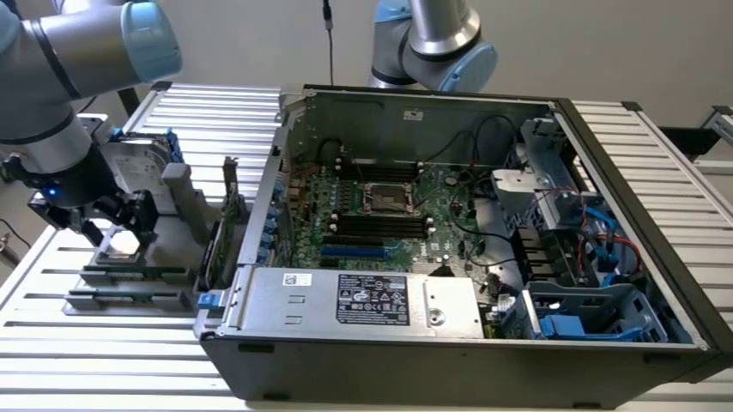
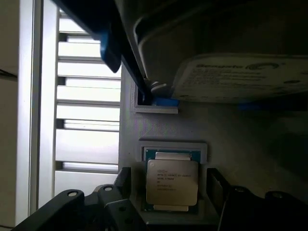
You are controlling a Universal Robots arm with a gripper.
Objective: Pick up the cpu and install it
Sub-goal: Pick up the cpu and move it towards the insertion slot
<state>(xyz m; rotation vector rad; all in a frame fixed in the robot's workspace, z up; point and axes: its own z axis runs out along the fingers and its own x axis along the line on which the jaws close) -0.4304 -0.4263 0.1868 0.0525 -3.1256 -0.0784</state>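
The cpu (image 1: 120, 245) (image 2: 172, 182) is a small flat square chip with a dull silver top. It lies in a shallow seat of the grey fixture (image 1: 172, 232) at the exterior view's left. My gripper (image 1: 117, 233) (image 2: 169, 192) is down over it and open. One black finger (image 2: 124, 182) stands on each side of the chip, with a gap between each finger and the chip's edges. Nothing is held. The empty cpu socket (image 1: 386, 197) sits in the middle of the green motherboard inside the open computer case.
A large silver hard drive (image 1: 136, 167) (image 2: 240, 79) in a blue frame stands on the fixture just behind the cpu. The open computer case (image 1: 287, 339) fills the middle and right of the slatted table (image 1: 103, 343). A second arm (image 1: 430, 43) rises behind the case.
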